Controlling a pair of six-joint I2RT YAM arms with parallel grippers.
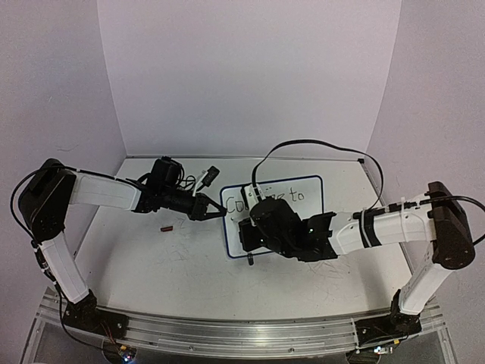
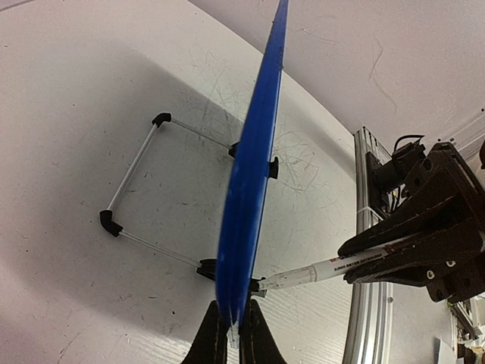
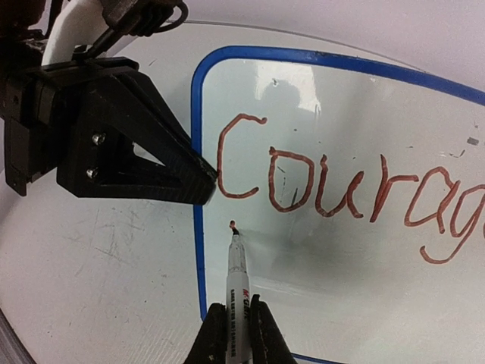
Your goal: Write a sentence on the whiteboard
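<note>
The whiteboard (image 1: 303, 206) stands tilted on its wire foot (image 2: 132, 178) in the middle of the table. My left gripper (image 1: 218, 213) is shut on its blue left frame (image 2: 254, 174), fingertips pinching the edge (image 2: 235, 334). My right gripper (image 3: 236, 337) is shut on a white marker (image 3: 238, 277). The marker's tip touches the board just below the "C", where a small dot shows. The sentence's first line (image 3: 341, 186) is in dark red; "Courage to" (image 1: 284, 199) reads in the top view. The left gripper's fingers (image 3: 151, 163) show beside the "C".
A small red marker cap (image 1: 167, 227) lies on the table left of the board. A black wrist camera is mounted behind the left gripper. The aluminium rail (image 1: 227, 334) runs along the near edge. White walls enclose the table.
</note>
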